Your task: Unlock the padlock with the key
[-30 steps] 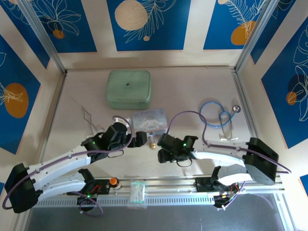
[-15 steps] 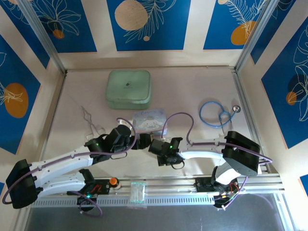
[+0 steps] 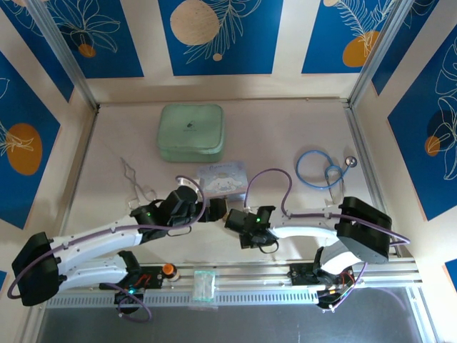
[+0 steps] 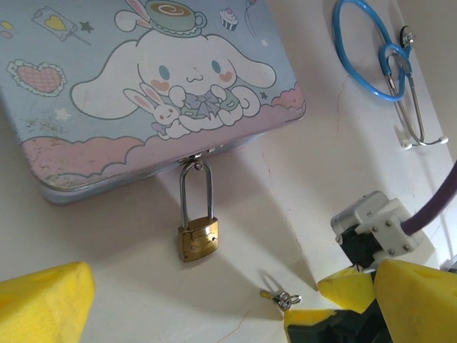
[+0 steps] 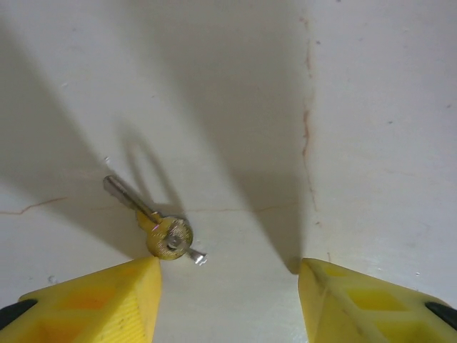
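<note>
Nearest me, the right gripper (image 5: 227, 277) hovers spread over the key (image 5: 146, 213). The key lies flat on the worktop (image 3: 285, 136), its long axis diagonal in the wrist view, round head just beside one finger and blade pointing away. The left gripper (image 3: 216, 209) sits just beside it and looks spread too, though that view is cramped. Beyond is the padlock (image 4: 198, 239), body toward me on the worktop and shackle running back through the hasp of the cartoon tin (image 4: 143, 93). The tin is shut, so I can't see its contents. Farther off are a closed green case (image 3: 191, 132) and a blue stethoscope (image 3: 325, 171). Since a second ago the right arm has swung leftward toward the left gripper.
</note>
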`<move>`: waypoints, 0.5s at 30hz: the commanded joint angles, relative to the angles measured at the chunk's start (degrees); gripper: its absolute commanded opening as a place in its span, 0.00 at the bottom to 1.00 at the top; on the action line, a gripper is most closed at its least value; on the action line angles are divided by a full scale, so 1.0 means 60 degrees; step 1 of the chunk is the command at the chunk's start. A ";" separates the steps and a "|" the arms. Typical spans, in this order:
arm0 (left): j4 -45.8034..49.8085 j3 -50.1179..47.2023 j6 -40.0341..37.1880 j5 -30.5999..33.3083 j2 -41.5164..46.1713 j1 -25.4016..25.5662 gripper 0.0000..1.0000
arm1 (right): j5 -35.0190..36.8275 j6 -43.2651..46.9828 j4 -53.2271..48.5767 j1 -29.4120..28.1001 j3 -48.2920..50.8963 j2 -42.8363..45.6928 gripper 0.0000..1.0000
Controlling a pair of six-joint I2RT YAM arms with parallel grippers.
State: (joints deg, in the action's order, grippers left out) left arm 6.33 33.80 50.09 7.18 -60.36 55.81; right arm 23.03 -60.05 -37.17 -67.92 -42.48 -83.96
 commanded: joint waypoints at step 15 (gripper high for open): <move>-0.0490 -0.0314 0.0513 0.0064 -0.0044 0.0117 1.00 | -0.0644 0.1728 0.1436 0.0812 0.0613 0.0735 0.53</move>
State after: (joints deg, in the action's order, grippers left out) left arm 5.08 32.71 52.07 7.16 -61.25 55.96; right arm 19.66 -51.99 -28.29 -63.46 -39.75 -81.19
